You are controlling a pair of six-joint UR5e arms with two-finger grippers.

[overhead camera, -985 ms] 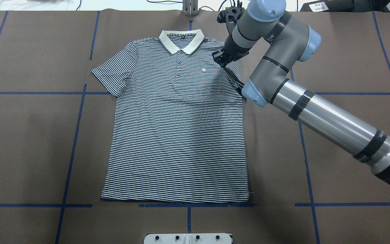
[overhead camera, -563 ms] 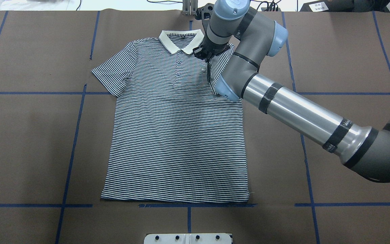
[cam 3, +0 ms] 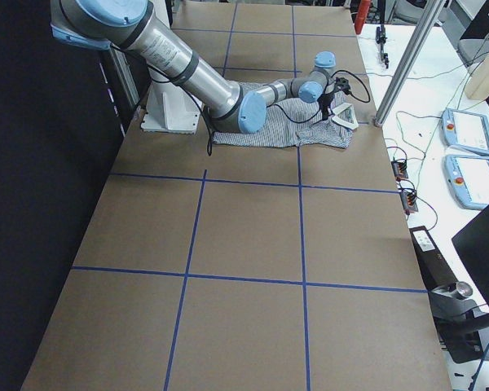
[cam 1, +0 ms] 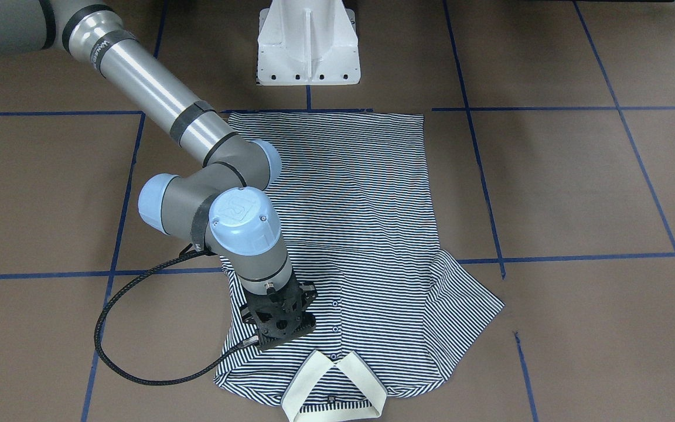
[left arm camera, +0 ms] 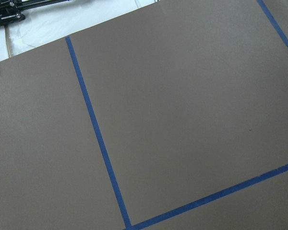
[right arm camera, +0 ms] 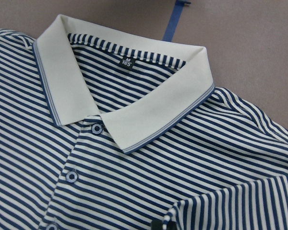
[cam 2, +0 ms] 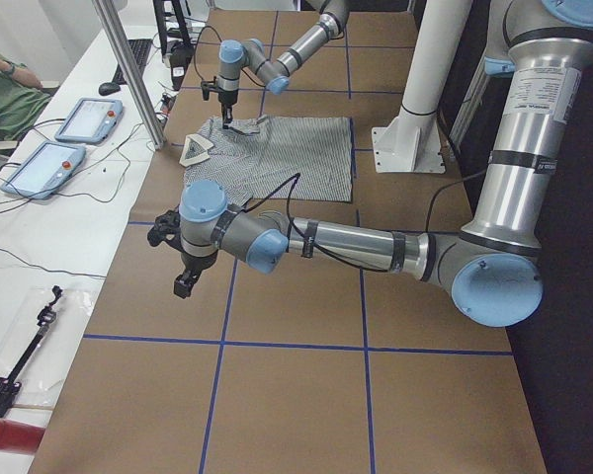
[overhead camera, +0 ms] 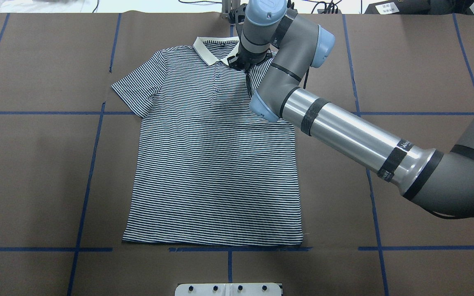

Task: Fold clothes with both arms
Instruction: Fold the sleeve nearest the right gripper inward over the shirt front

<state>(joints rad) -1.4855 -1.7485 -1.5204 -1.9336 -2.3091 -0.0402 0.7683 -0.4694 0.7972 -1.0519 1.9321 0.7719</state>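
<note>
- The polo shirt (overhead camera: pixel 212 172) lies flat and front up in the middle of the table (overhead camera: pixel 35 164), on brown paper. Its collar (overhead camera: pixel 206 50) is on the side away from the robot and its hem (overhead camera: pixel 212 242) is near the white pedestal (cam 1: pixel 308 47).
- One sleeve (overhead camera: pixel 136 88) is spread out flat. The other is turned in over the chest, under the right arm (overhead camera: pixel 344 131).
- The right gripper (overhead camera: pixel 239 65) sits low over the chest, just beside the collar. I read it as pinched on the edge of the turned-in sleeve, because the wrist view shows a striped flap running to a dark tip at the bottom of the frame. The jaws are mostly hidden, so that is my judgement.
- The left gripper (cam 2: pixel 182 288) hangs over bare paper, well apart from the shirt, with nothing visible in it. I can't tell from the side view whether it is open or closed.
- Handling: it looks like a thin knit, light and limp. I'd expect it to sag from any single pinch and slide on the paper, with the stripes skewing if it's pulled off-axis.
- The collar and button placket (right arm camera: pixel 81 153) look like the firmer parts. I'd avoid grabbing there, since they would probably crease.
- Better holds, I'd say, are the sleeve hems, shoulder seams and bottom hem corners. The long folds want a two-point hold, one arm on each.
- Writing: a small dark neck label (right arm camera: pixel 126 61) reads "165", and the mark above it is too small to read. The dark band (overhead camera: pixel 404 144) on the right arm has white lettering I can't make out.
</note>
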